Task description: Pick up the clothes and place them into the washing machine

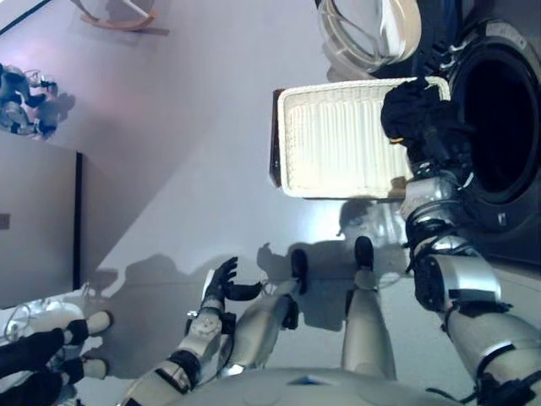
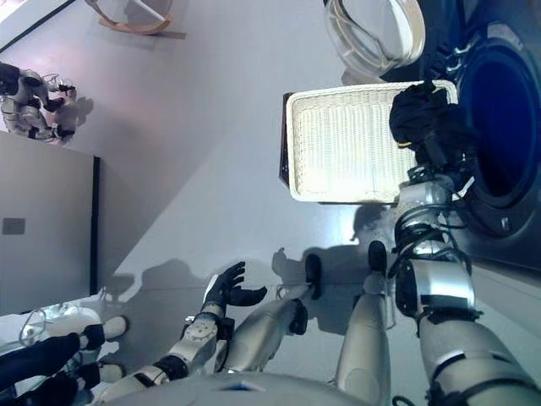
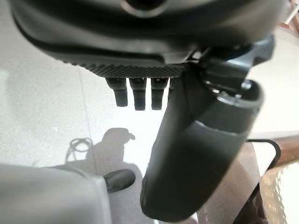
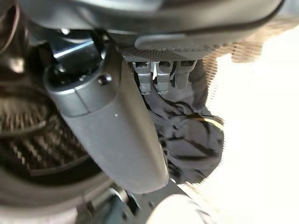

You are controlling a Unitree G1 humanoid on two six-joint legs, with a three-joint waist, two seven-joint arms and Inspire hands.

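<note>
A: Where's the dark garment (image 1: 412,108)?
B: Bunched at the basket (image 1: 338,144) corner, right hand (image 4: 159,77) open over it. Washer drum (image 1: 499,127) just beside. Left hand (image 1: 221,282) relaxed, well apart.

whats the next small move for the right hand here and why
Probably draw back from the dark garment, leaving it in the white basket. The right hand has its fingers open over the cloth, which hangs at the basket's corner nearest the drum, not yet inside it. The left hand hangs open and idle, low over the floor.
</note>
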